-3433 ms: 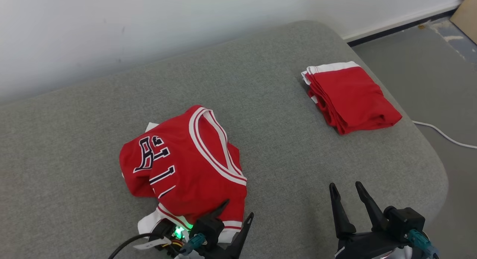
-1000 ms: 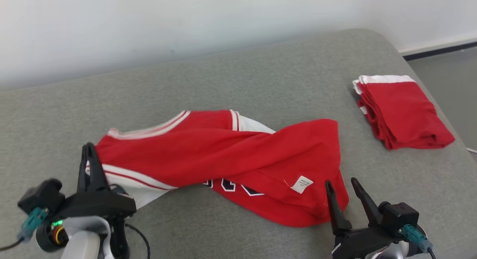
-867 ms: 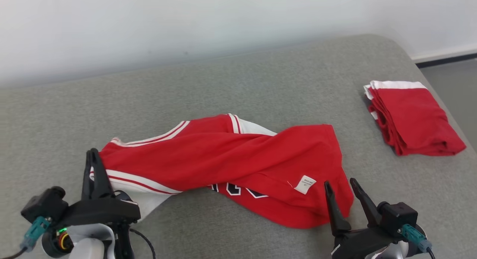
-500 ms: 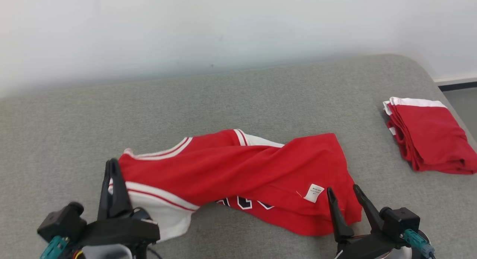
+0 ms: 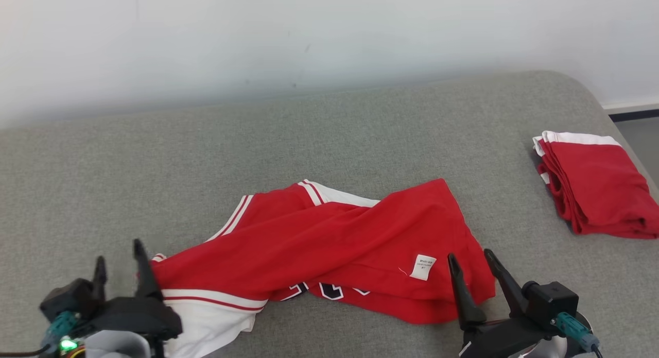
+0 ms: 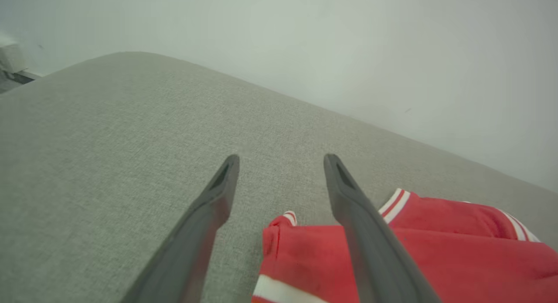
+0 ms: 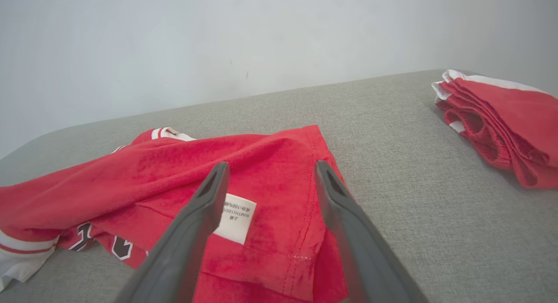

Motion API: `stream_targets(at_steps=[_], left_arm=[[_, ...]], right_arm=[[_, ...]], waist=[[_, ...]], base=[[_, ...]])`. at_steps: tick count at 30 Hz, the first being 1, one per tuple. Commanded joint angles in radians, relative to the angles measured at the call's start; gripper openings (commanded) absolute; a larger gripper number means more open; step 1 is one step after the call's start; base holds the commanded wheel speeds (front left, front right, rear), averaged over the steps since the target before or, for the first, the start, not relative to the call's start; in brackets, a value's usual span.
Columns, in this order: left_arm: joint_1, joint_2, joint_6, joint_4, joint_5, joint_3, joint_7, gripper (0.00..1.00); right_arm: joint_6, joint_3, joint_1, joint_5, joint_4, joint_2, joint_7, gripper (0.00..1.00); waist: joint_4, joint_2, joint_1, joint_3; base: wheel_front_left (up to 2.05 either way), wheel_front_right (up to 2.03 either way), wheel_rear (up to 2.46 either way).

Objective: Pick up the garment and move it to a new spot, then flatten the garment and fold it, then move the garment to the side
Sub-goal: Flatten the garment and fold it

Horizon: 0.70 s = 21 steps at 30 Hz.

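Dark fingers (image 6: 205, 233) wide apart, empty

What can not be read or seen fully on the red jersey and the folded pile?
The lettering on the jersey: head view, mostly tucked under its own fold.
The label print: too small in head view; in right wrist view partly behind the right gripper.
The folded garment: right wrist view, cut by the right edge.

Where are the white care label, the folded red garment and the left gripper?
white care label (image 5: 422, 267), head view, its middle.
folded red garment (image 5: 600, 188), head view, its top red layer.
left gripper (image 6: 281, 157), left wrist view, midway between fingertips.
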Motion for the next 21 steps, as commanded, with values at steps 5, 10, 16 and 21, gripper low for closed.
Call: stream_targets(at_steps=[5, 10, 16, 21], left_arm=[[-0.002, 0.019, -0.008, 0.042, -0.01, 0.048, -0.041, 1.0], [0.105, 0.002, -0.005, -0.043, -0.001, 0.099, -0.06, 1.0], [0.23, 0.025, -0.044, -0.114, 0.009, 0.052, -0.01, 1.0], [0.294, 0.057, -0.111, -0.17, 0.0, 0.0, 0.057, 1.0]], right_arm=[[-0.002, -0.02, -0.007, -0.016, -0.014, 0.0, 0.001, 1.0], [-0.002, -0.051, 0.0, -0.028, -0.037, 0.0, 0.008, 1.0], [-0.002, -0.064, 0.014, -0.033, -0.056, 0.0, 0.016, 1.0], [-0.002, -0.064, 0.016, -0.032, -0.059, 0.0, 0.022, 1.0]], waist=[[-0.004, 0.0, 0.0, 0.015], [0.012, 0.0, 0.0, 0.017], [0.044, 0.0, 0.0, 0.019], [0.062, 0.0, 0.0, 0.017]], base=[[0.0, 0.0, 0.0], [0.0, 0.0, 0.0], [0.0, 0.0, 0.0], [0.0, 0.0, 0.0]])
